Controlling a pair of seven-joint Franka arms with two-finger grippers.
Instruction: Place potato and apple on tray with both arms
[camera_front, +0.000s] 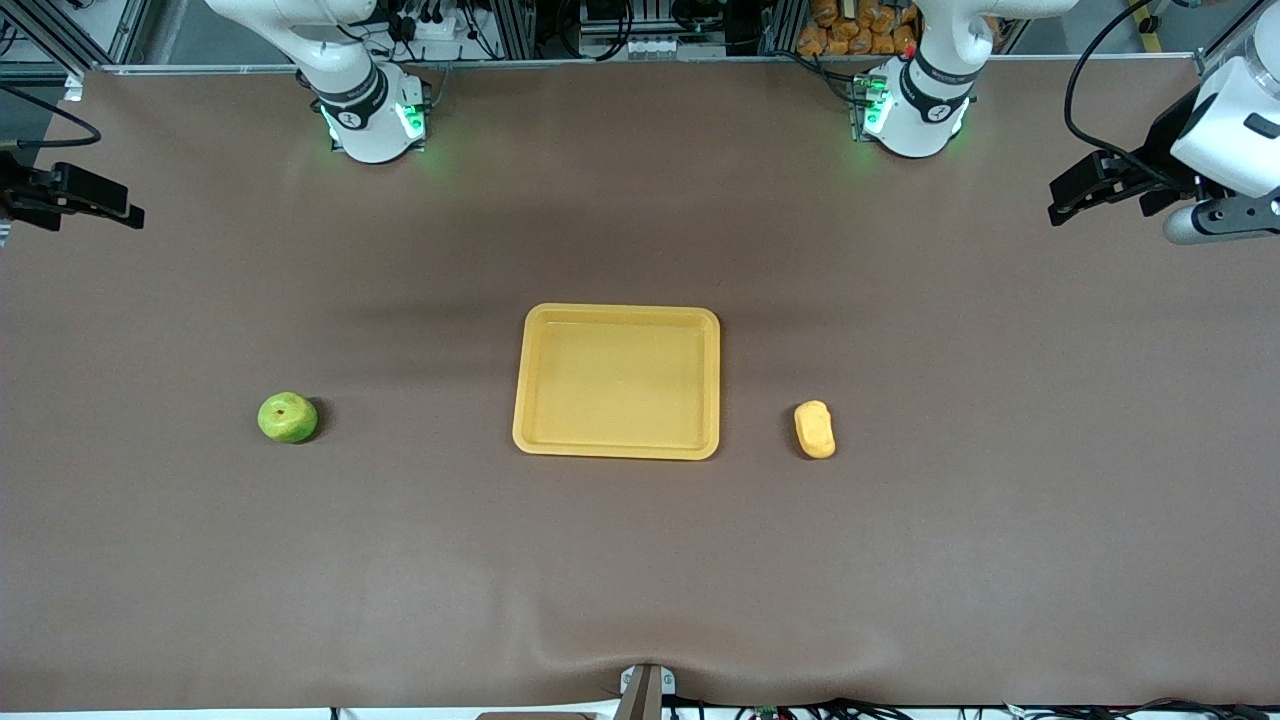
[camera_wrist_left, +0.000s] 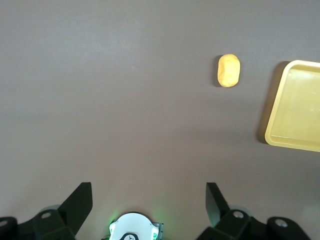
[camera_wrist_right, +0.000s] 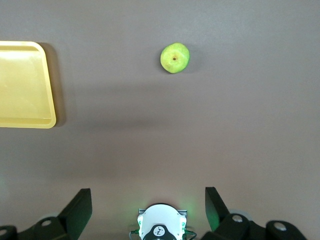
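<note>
The yellow-orange tray (camera_front: 617, 448) lies flat at the table's middle with nothing on it. The green apple (camera_front: 288, 417) rests on the table toward the right arm's end, well apart from the tray. The yellow-orange potato (camera_front: 815, 429) lies toward the left arm's end, close to the tray. My left gripper (camera_front: 1075, 195) is raised over the left arm's end of the table, open and empty (camera_wrist_left: 148, 197); its wrist view shows the potato (camera_wrist_left: 229, 70) and a tray corner (camera_wrist_left: 295, 107). My right gripper (camera_front: 110, 200) is raised over the right arm's end, open and empty (camera_wrist_right: 148, 200); its wrist view shows the apple (camera_wrist_right: 175, 57) and the tray (camera_wrist_right: 25, 120).
The table is covered with brown cloth (camera_front: 640, 560). The two arm bases (camera_front: 375, 115) (camera_front: 910, 110), lit green, stand along the edge farthest from the front camera. A small camera mount (camera_front: 645, 690) sits at the nearest edge.
</note>
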